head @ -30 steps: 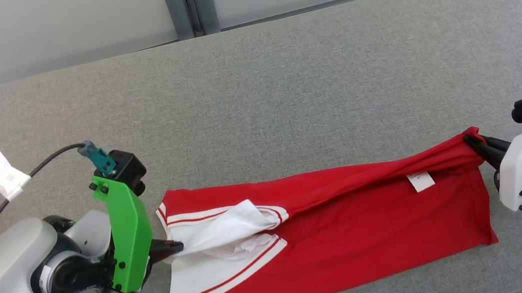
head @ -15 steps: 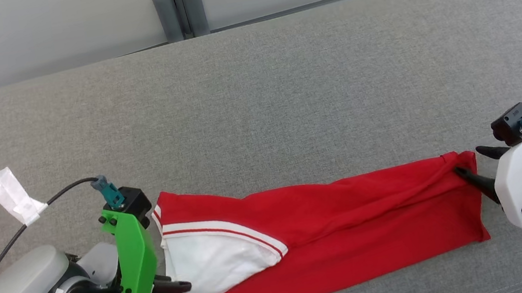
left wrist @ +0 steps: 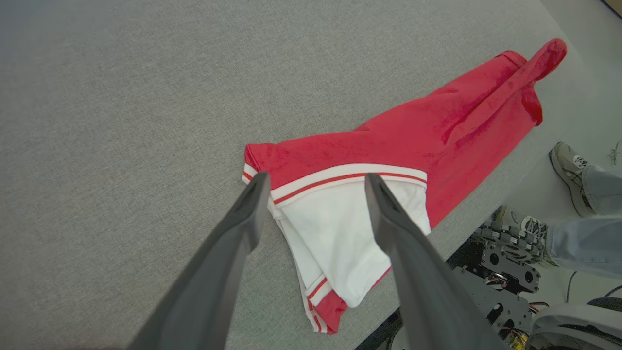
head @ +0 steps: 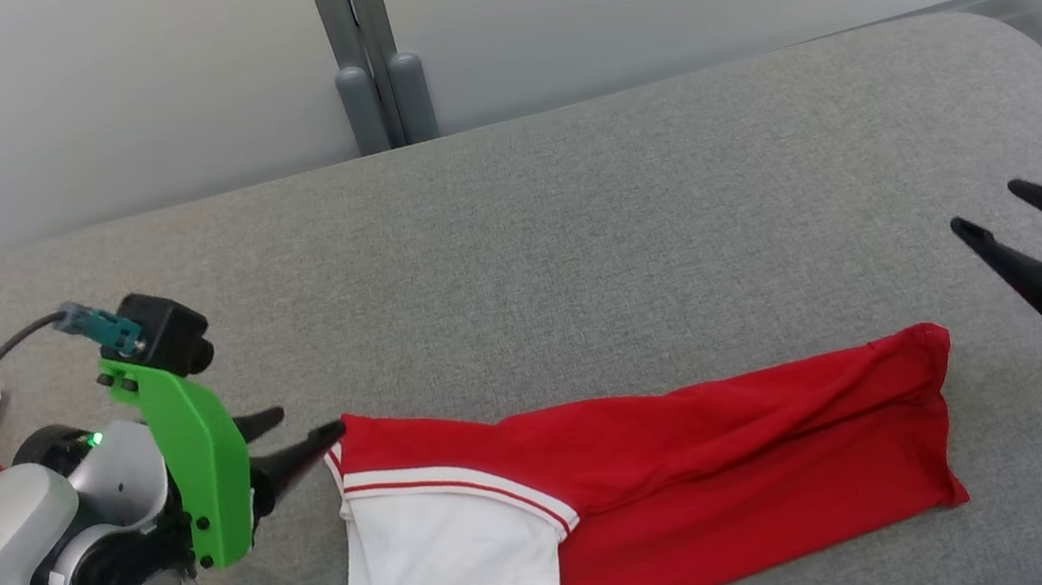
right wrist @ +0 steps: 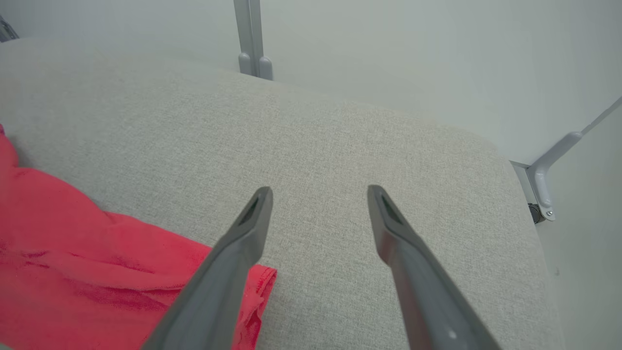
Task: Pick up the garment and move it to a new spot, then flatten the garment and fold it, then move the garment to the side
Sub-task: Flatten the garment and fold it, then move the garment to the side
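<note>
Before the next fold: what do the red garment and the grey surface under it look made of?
Red garment: soft matte knit, probably cotton or polyester jersey; it lies in limp creases, with a white panel and striped trim. Grey surface: matte woven upholstery cloth, likely padded; fine heathered weave, rounded corners.

The garment (head: 703, 450) is bright red, its sleeve (head: 446, 564) white with a thin red stripe across the white band (lower edge striped likewise). The tabletop (head: 577, 255) is flecked grey, the left arm's bracket (head: 195, 456) vivid green, and its fingers (head: 296, 456) dark grey.
</note>
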You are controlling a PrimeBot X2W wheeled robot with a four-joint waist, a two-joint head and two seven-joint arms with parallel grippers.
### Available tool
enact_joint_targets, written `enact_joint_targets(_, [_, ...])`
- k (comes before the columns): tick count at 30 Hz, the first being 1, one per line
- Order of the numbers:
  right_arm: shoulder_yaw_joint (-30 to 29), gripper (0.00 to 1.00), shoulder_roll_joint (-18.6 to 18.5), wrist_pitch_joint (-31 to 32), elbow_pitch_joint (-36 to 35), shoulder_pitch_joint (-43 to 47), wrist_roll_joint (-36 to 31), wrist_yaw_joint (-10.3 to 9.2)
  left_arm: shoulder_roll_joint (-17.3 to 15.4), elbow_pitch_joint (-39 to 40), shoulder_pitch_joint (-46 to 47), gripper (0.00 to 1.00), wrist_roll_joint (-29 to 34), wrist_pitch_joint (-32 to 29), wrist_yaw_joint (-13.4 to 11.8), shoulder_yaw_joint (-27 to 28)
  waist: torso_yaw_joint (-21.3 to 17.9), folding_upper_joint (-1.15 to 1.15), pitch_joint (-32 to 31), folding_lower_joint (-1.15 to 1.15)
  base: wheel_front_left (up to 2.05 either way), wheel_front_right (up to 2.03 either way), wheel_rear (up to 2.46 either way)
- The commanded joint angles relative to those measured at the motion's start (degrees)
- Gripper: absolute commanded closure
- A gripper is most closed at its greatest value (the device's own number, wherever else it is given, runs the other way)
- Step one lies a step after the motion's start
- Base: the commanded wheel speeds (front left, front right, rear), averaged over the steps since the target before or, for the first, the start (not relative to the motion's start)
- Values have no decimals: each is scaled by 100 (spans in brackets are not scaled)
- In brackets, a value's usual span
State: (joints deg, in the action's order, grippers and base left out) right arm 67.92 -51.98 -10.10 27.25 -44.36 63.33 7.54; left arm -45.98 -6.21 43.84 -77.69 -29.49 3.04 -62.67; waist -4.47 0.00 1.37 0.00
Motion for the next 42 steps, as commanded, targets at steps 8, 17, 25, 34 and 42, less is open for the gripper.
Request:
enact_joint_targets(8, [-1879, 0, 173, -505, -276, 579, 174, -9, -265, 370, -611, 0, 794, 2380, -915, 732, 95, 0, -268, 0, 0, 0, 0])
enact_joint_targets(17, [-5277, 0, 1660, -507, -922, 3113, -1477, -8, 36, 883, -2136, 0, 1336, 4466, -2249, 1801, 181, 0, -391, 0, 0, 0, 0])
enact_joint_targets(25, [-6565, 0, 2864, -508, -1826, 4724, -2544, -7, 1404, 1036, -3965, 0, 3109, 4468, -2123, 3665, 209, 0, -390, 0, 0, 0, 0])
enact_joint_targets(34, [-6655, 0, 3066, -237, -1834, 4956, -2935, -7, 2514, 698, -4809, 0, 4209, 4469, -1321, 4554, 229, 0, -343, 0, 0, 0, 0])
enact_joint_targets(42, [-6638, 0, 3196, 615, -1122, 4333, -2928, -7, 2873, 330, -4644, 0, 4622, 4470, -861, 4693, 276, 0, -267, 0, 0, 0, 0])
